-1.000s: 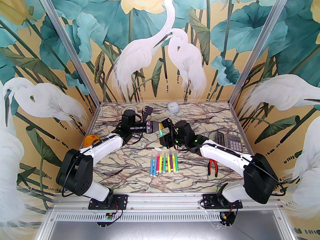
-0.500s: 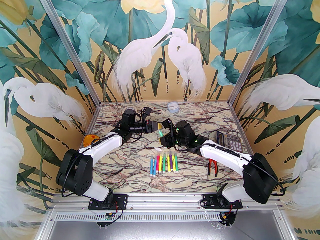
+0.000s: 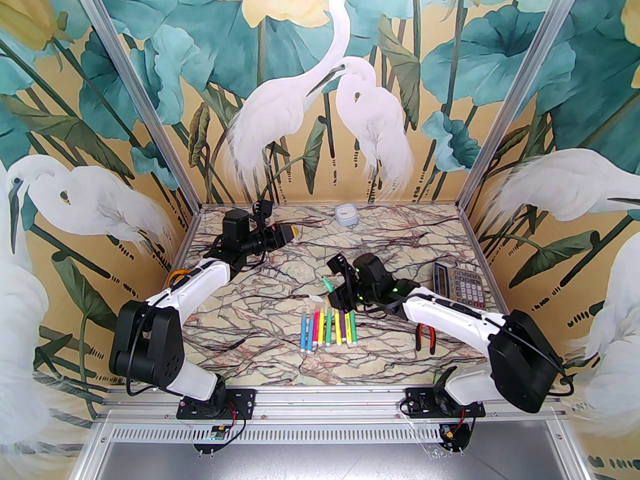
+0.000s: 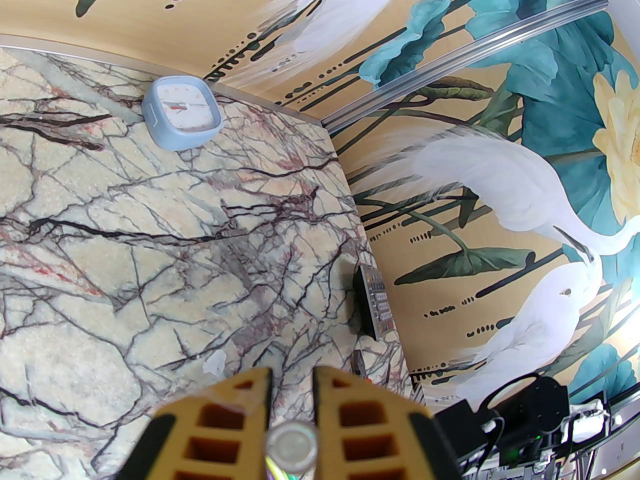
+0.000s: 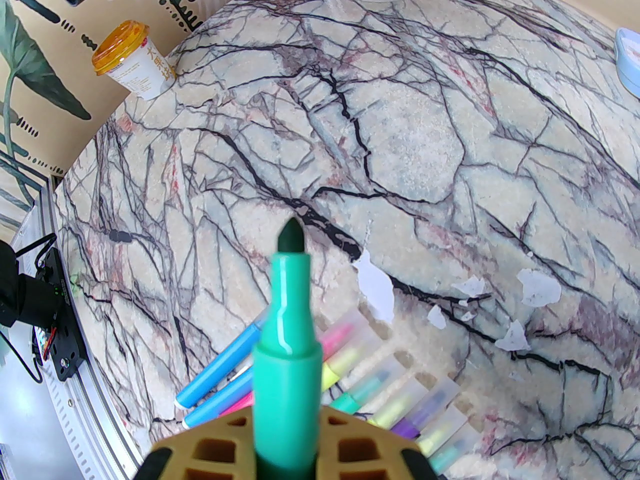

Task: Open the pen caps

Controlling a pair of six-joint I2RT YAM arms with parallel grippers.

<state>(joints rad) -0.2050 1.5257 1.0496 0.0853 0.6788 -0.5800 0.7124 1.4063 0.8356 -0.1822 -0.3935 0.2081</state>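
- Two grippers, one item each. The left gripper has its yellow fingers pinched on one clear pen cap. The cap's round end sits right between the pads, facing the wrist camera.
- The right gripper is clamped round the barrel of one green marker. The marker sticks straight out past the fingertips with its dark tip bare.
- From above, the left gripper is way off over the far-left part of the table. That's well apart from the right gripper, which hangs just past the far end of the marker row.
- That row of markers lies flat, side by side, near the middle of the table. I count roughly nine: two blue, then pink, yellow, green and purple ones, packed too tight to be sure. Their clear pen caps are on, at the ends pointing away from the arm bases.
- Further out there's one blue square clock at the back edge. One calculator and one pair of red-handled pliers are on the right, and one orange-lidded cup is on the left.
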